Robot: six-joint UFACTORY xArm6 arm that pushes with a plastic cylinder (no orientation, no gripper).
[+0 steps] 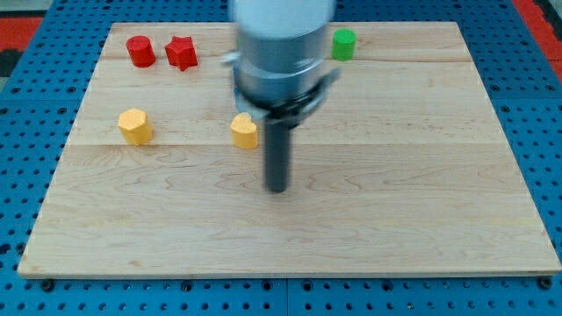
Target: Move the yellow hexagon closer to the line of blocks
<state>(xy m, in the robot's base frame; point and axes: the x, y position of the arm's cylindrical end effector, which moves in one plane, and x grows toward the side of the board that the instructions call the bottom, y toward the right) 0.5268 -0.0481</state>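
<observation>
The yellow hexagon [135,125] sits at the view's left on the wooden board [395,219]. A second yellow block [245,131], rounded in shape, lies near the middle. A red cylinder [140,51] and a red star [182,53] stand side by side at the view's top left. A green cylinder [343,44] stands at the view's top, right of the arm. My tip [277,188] moves over the board below and just right of the rounded yellow block, apart from it and far right of the hexagon.
The arm's grey body [281,53] hangs over the top middle of the board and hides what lies behind it. A blue pegboard [26,158] surrounds the board on all sides.
</observation>
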